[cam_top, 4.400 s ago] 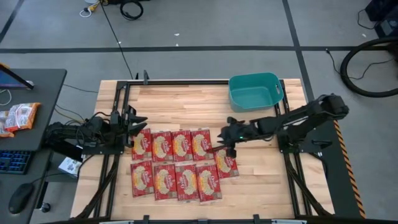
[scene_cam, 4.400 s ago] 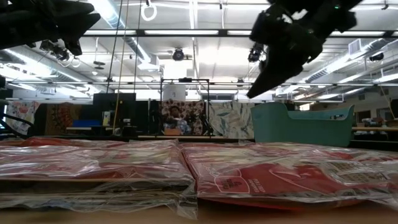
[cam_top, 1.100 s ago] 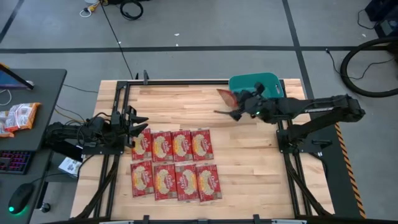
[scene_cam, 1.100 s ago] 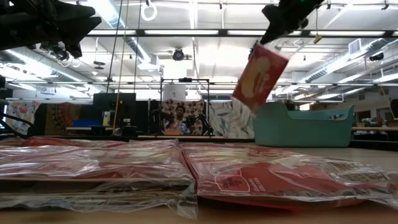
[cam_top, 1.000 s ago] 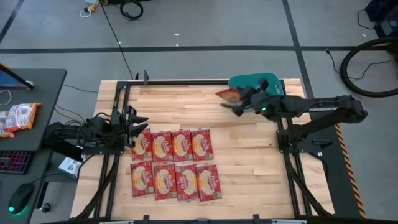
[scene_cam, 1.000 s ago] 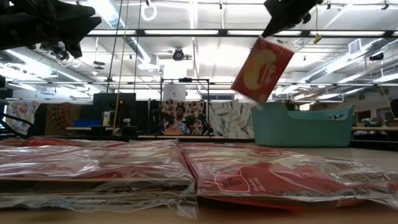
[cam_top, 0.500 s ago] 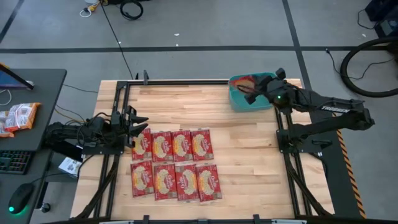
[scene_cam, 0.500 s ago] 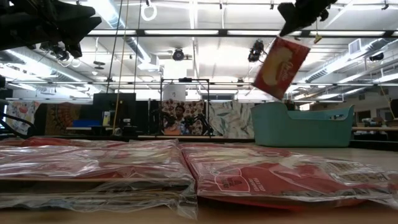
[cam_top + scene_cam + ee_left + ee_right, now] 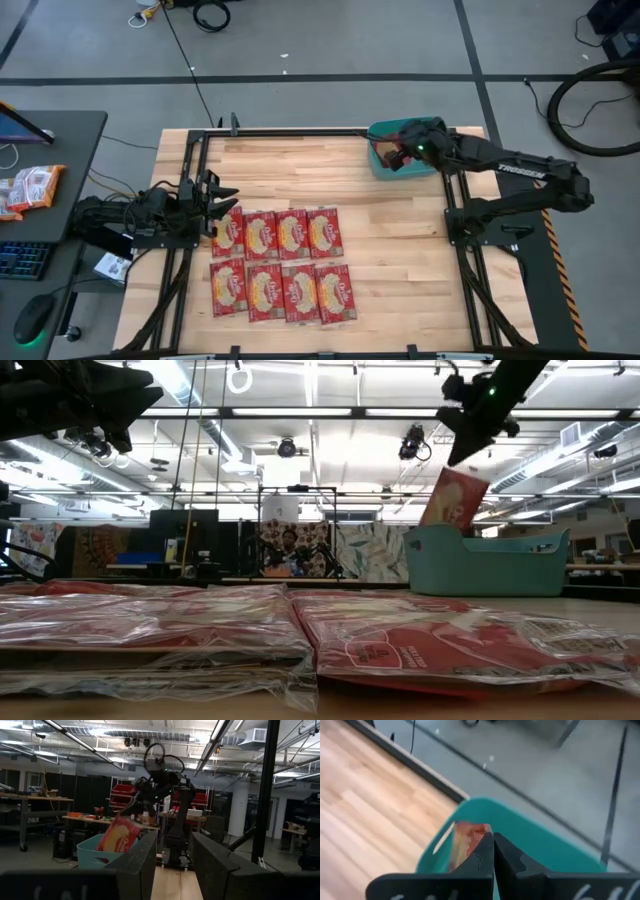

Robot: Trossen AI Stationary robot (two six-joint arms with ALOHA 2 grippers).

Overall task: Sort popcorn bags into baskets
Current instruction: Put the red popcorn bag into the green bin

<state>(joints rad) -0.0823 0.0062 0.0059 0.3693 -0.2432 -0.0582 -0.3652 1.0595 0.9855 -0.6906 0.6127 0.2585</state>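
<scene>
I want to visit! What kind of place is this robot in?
Probably a big workshop or robot lab. High up there are bare pipes and ducts and long strip lights, and farther back workbenches with red storage bins.

— Any writing you can make out?
— White lettering on the right arm [image 9: 520, 172] that says TROSSEN. The print on the popcorn bags [image 9: 420, 650] is blurred.
</scene>
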